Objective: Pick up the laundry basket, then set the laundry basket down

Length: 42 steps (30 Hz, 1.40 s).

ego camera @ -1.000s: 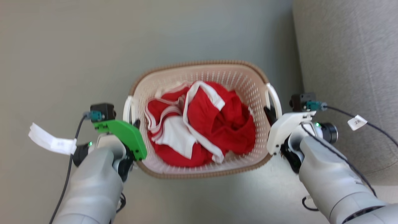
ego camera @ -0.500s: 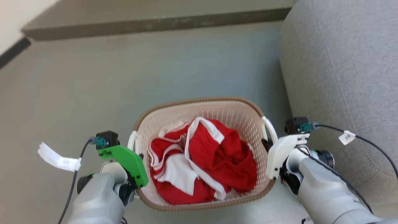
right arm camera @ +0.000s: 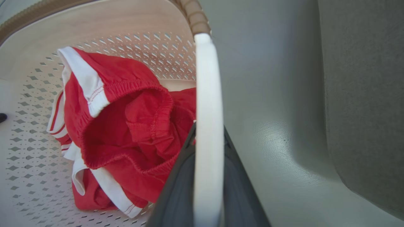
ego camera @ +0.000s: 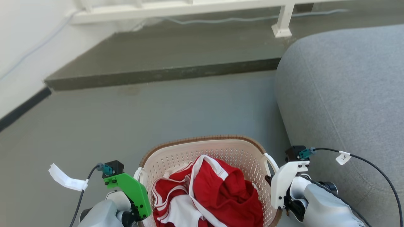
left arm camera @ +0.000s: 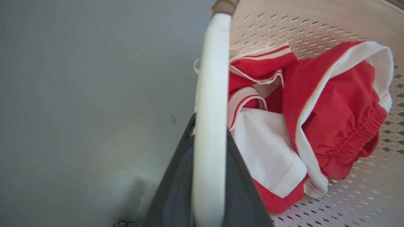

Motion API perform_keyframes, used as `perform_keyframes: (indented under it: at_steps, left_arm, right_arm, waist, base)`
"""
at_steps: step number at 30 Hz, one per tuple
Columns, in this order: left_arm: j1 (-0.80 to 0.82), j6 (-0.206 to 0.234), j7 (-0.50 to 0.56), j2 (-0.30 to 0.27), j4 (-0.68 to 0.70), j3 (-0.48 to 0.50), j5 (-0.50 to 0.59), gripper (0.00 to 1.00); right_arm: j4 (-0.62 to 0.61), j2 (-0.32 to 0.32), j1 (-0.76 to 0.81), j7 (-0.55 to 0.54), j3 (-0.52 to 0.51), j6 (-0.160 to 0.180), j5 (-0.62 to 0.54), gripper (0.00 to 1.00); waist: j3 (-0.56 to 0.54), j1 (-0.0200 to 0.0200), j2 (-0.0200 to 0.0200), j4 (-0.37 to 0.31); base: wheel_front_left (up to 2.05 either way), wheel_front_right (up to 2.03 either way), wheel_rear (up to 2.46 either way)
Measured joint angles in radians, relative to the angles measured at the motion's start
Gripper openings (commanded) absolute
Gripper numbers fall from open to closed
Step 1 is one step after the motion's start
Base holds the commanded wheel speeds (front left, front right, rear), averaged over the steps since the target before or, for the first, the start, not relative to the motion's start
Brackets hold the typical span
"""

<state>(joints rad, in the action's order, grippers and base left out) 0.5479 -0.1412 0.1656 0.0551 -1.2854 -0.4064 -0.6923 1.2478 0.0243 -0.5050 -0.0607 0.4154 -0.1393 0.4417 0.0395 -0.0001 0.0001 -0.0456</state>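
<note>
Left gripper [left arm camera: 210, 126] is closed on the left white handle [left arm camera: 211, 78], right gripper [right arm camera: 208, 132] on the right white handle [right arm camera: 206, 88], of the small cream perforated plastic laundry basket [ego camera: 202, 151], held near, left of grey fabric sofa [ego camera: 341, 94].

Head cam tilted up; laundry basket [ego camera: 202, 139] now at view's btm.

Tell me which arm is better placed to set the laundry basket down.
Neither alone: on the laundry basket, the left gripper clamps the left handle, the right gripper the right handle, so both should probably lower together. Slight edge left: the grey sofa crowds the right.
</note>
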Motion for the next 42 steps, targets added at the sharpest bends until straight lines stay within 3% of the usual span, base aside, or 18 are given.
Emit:
perform_keyframes:
  at_steps: [13, 42]
  left_arm:
    - [-0.036, 0.000, 0.063, -0.004, -0.003, -0.001, -0.022, 0.00]
    - [-0.041, 0.000, 0.099, -0.008, -0.005, -0.003, -0.036, 0.00]
  right_arm:
    - [-0.048, -0.013, 0.048, -0.087, 0.052, 0.002, 0.070, 0.00]
    - [-0.070, -0.021, 0.067, -0.127, 0.101, 0.008, 0.132, 0.00]
  waist:
    - [-0.109, 0.0000, 0.0000, -0.005]
    - [-0.120, 0.0001, 0.0000, -0.014]
  base:
    - [0.00, 0.00, 0.00]
    - [0.00, 0.00, 0.00]
